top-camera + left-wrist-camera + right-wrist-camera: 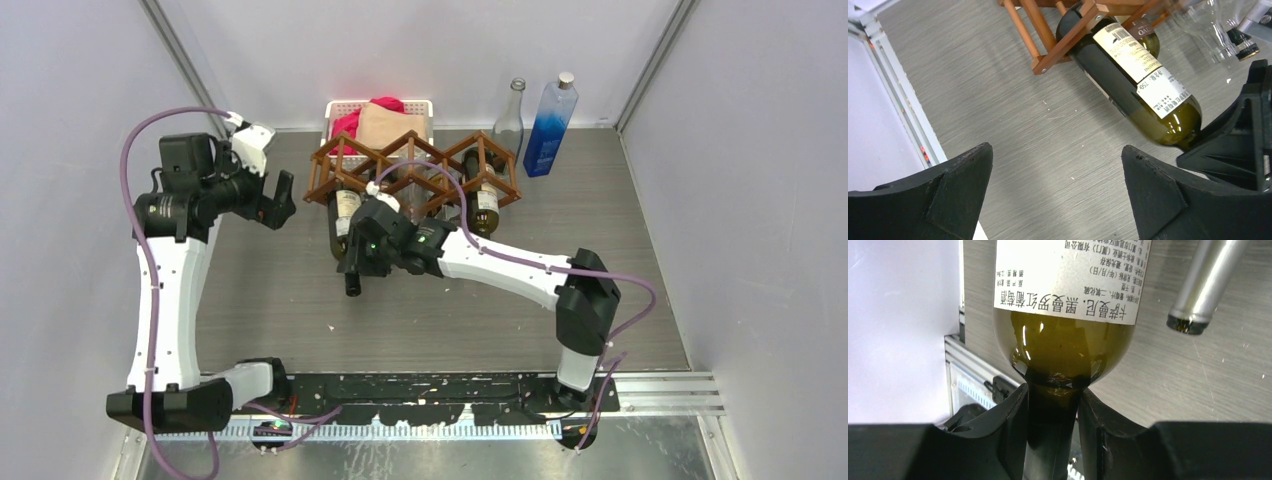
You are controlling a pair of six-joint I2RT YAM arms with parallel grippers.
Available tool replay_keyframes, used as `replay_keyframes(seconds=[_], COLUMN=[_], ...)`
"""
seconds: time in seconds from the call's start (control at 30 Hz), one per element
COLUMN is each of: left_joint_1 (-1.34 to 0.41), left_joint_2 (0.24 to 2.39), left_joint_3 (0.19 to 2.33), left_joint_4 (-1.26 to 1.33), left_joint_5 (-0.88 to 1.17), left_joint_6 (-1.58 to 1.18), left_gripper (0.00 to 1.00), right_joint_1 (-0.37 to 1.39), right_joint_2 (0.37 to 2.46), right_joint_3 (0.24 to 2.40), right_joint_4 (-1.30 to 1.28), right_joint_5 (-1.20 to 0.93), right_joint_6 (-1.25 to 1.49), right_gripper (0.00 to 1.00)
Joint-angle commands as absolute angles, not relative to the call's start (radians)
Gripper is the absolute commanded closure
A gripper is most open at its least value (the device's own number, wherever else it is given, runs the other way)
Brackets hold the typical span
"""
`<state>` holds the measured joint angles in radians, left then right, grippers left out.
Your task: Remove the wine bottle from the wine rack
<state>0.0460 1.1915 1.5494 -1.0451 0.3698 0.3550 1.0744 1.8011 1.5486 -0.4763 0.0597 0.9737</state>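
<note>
With your right gripper point(1053, 391) pinched on the neck of the wine bottle point(1133, 80), its body lodged in the wine rack's point(415, 160) left-end cell, pull straight along the bottle's axis, away from the rack, never sideways, while the left gripper point(1055, 152) hangs spread, empty, beside the rack.

Table point(270, 300), rack point(412, 165), basket point(345, 106), clear btl point(510, 118), blue btl point(551, 125)
</note>
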Motion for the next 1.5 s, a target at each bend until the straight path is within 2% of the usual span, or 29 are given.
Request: replay_keyframes(seconds=[0.0,0.5,0.83,1.1,1.23,1.47], left_joint_1=[0.046,0.038,0.037,0.033,0.019,-0.074], left_joint_2=[1.138,1.062,0.962,0.879,0.85,0.836], left_joint_3=[1.516,1.461,1.39,1.288,1.234,1.143], left_joint_4=[-0.961,-0.945,-1.092,-1.192,-1.171,-1.04], left_joint_5=[0.461,0.649,0.809,0.936,0.935,0.814], left_joint_6=[0.415,0.549,0.767,0.911,0.994,1.005], left_gripper=[0.0,0.0,0.0,0.0,0.0,0.0], right_joint_1=[1.1,1.104,1.07,0.959,0.927,0.922], right_joint_2=[1.661,1.488,1.558,1.521,1.514,1.539], right_joint_3=[1.557,1.48,1.623,1.652,1.695,1.783], right_joint_4=[-0.329,-0.359,-0.515,-0.552,-0.591,-0.645], right_joint_5=[-0.054,-0.098,-0.163,-0.255,-0.31,-0.393], right_joint_6=[0.966,0.966,0.918,0.875,0.826,0.751], right_gripper=[0.99,0.99,0.99,0.99,0.99,0.99])
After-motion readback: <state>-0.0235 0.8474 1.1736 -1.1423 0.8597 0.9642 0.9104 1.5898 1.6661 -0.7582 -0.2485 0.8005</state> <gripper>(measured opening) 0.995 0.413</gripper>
